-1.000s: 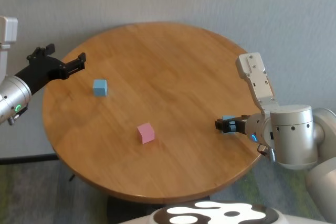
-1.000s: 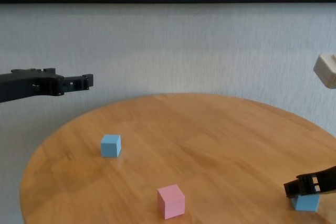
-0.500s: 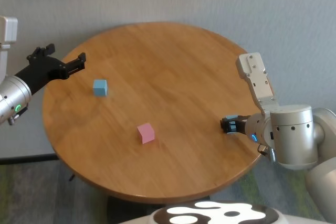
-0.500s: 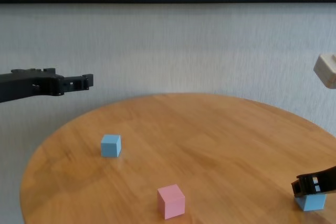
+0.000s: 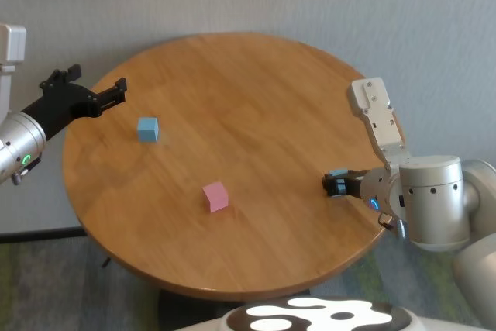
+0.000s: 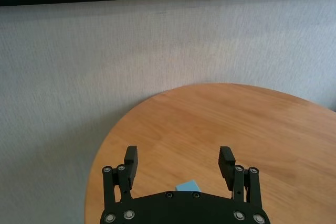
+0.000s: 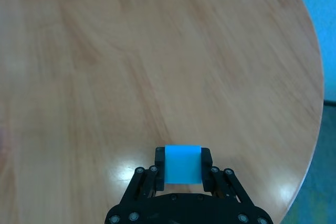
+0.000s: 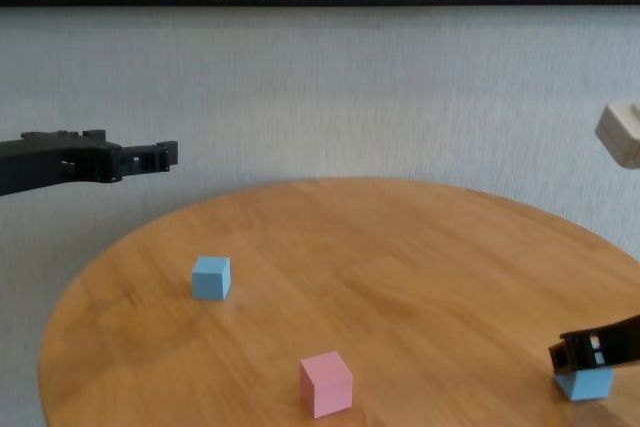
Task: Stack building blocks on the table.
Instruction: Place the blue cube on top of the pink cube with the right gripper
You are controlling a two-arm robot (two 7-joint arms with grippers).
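The right gripper [image 7: 183, 162] reaches low over the table [image 5: 256, 106] — fingers clamped on a blue block [image 7: 183, 164]. The left gripper [image 6: 178, 162] hovers level at the table's left edge — fingers spread apart.

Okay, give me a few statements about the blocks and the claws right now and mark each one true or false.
1. The right claw is shut on a blue block. True.
2. The pink block sits on top of a blue one. False: it rests alone on the table, nothing stacked.
3. The left claw is open and holds nothing. True: it hangs above the table's left edge.
4. The other blue block lies on the right half of the table. False: it lies on the left half, near the left claw.
5. Three blocks are in view. True.
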